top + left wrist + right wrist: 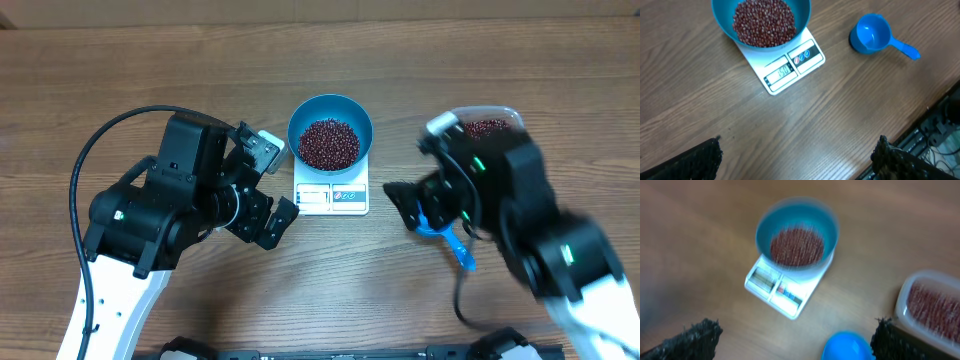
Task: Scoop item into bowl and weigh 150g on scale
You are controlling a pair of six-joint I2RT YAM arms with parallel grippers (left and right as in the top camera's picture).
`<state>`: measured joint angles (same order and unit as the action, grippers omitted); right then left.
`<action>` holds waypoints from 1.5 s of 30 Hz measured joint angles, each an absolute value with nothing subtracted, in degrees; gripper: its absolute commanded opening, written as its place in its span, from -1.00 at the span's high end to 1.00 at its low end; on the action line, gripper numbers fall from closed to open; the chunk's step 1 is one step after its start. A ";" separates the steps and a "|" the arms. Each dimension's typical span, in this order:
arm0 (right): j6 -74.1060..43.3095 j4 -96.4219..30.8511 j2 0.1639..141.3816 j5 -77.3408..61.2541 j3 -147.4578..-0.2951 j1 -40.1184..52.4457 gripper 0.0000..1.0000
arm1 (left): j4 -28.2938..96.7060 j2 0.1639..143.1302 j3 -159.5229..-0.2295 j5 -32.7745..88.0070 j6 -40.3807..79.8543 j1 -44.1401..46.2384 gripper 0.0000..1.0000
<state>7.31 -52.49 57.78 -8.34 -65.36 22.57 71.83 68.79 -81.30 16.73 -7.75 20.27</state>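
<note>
The blue bowl (362,118) stands on the white scale (331,197) at the table's middle, holding a heap of red-brown beans (330,143). In the left wrist view the bowl (720,17), its beans (764,22) and the scale (790,67) with its lit display lie far ahead. My left gripper (275,185) hangs open just left of the scale, nothing between its fingers (695,162). Right of the scale, my right gripper (408,205) is open above the blue scoop (847,347). The blurred right wrist view also shows the bowl (765,230) and scale (775,287).
A clear plastic tub (485,125) with more beans stands at the right, behind the right arm, also seen as the tub (932,310) beside the right finger. The blue scoop (872,37) lies on the wood, handle pointing toward the table's front edge (920,130).
</note>
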 measured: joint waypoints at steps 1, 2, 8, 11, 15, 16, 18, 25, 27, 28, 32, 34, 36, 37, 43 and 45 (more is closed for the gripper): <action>7.33 -50.46 53.39 -8.12 -61.12 21.43 -0.99 | 71.81 68.82 -81.25 16.71 -7.73 20.27 -0.99; 7.44 -48.14 49.67 -8.16 -57.60 20.18 -1.00 | 71.88 68.82 -81.25 16.73 -7.75 20.27 -0.99; 11.20 -38.76 26.30 -12.49 -37.65 9.08 -1.00 | 71.81 68.82 -81.25 16.73 -7.75 20.25 -0.99; 12.25 -34.22 16.53 -13.85 -30.50 5.67 -1.00 | 71.83 68.86 -81.25 16.69 -7.73 20.25 -0.99; 12.91 -24.99 7.25 -14.20 -22.15 2.13 -1.00 | 71.83 68.86 -81.25 16.73 -7.75 20.27 -0.99; 13.08 -23.40 6.33 -14.22 -20.84 1.58 -1.00 | 71.77 68.86 -81.25 16.71 -7.75 20.27 -0.99; 13.34 -16.78 4.27 -14.22 -16.16 -0.03 -1.00 | 71.79 68.86 -81.25 16.71 -7.75 20.27 -0.99; 10.66 -5.61 0.95 -12.47 -5.10 -1.08 -1.00 | 71.81 68.86 -81.25 16.73 -7.73 20.27 -0.99; 9.19 -5.41 0.89 -11.31 -4.69 -1.08 -1.00 | 71.81 68.86 -81.25 16.71 -7.75 20.27 -0.99; 8.58 -5.37 0.89 -10.41 -4.56 -1.10 -1.00 | 71.81 68.86 -81.25 16.71 -7.73 20.27 -0.99; 7.09 -5.61 0.89 -7.03 -4.16 -1.10 -1.00 | 71.83 68.86 -81.25 16.73 -7.73 20.27 -1.00; 6.70 -5.06 0.84 -6.31 -3.09 -1.10 -1.00 | 71.81 68.86 -81.25 16.71 -7.75 20.27 -0.99; 5.91 -4.84 0.84 -5.54 -1.48 -1.10 -1.00 | 71.83 68.86 -81.25 16.73 -7.73 20.27 -0.99; 5.26 -5.43 0.86 -5.15 -1.06 -1.10 -1.00 | 71.81 68.86 -81.25 16.71 -7.75 20.27 -0.99; 3.14 -4.80 0.78 -4.91 -1.06 -0.99 -1.00 | 71.81 68.86 -81.25 16.71 -7.75 20.27 -0.99; 2.68 -4.78 0.78 -4.89 -1.06 -0.97 -1.00 | 71.81 68.86 -81.25 16.73 -7.75 20.25 -0.99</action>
<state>2.68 -4.78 0.78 -4.89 -1.06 -0.97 71.81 68.86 -81.25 16.73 -7.75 20.25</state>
